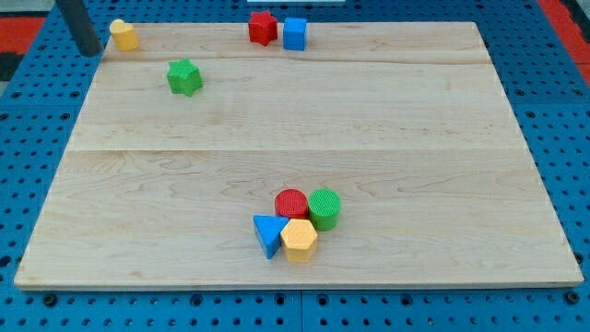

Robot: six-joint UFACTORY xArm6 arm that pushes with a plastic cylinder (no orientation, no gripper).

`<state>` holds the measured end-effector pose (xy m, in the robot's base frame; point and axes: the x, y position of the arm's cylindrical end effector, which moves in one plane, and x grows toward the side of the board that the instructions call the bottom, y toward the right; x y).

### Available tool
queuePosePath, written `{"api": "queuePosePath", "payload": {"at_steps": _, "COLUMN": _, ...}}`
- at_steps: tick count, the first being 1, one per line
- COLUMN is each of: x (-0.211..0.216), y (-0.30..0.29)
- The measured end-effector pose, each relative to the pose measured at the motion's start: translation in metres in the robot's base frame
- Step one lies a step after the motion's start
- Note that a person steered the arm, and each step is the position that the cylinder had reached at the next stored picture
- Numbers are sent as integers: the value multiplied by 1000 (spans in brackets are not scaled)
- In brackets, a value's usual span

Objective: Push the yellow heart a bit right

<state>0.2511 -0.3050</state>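
The yellow heart (123, 35) stands at the top left corner of the wooden board (304, 111). My tip (89, 52) is the lower end of the dark rod coming in from the view's top left. It sits just left of the yellow heart, at the board's left edge, with a small gap between them.
A green star (184, 77) lies below and right of the heart. A red star (263, 28) and a blue cube (294, 33) sit at the top middle. A red cylinder (291, 204), green cylinder (324, 207), blue triangle (268, 233) and yellow hexagon (299, 240) cluster at the bottom middle.
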Motion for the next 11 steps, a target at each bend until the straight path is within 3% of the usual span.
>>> {"api": "queuePosePath", "payload": {"at_steps": 3, "x": -59, "y": 0}}
{"api": "queuePosePath", "payload": {"at_steps": 7, "x": -51, "y": 29}}
{"api": "queuePosePath", "payload": {"at_steps": 11, "x": -1, "y": 47}}
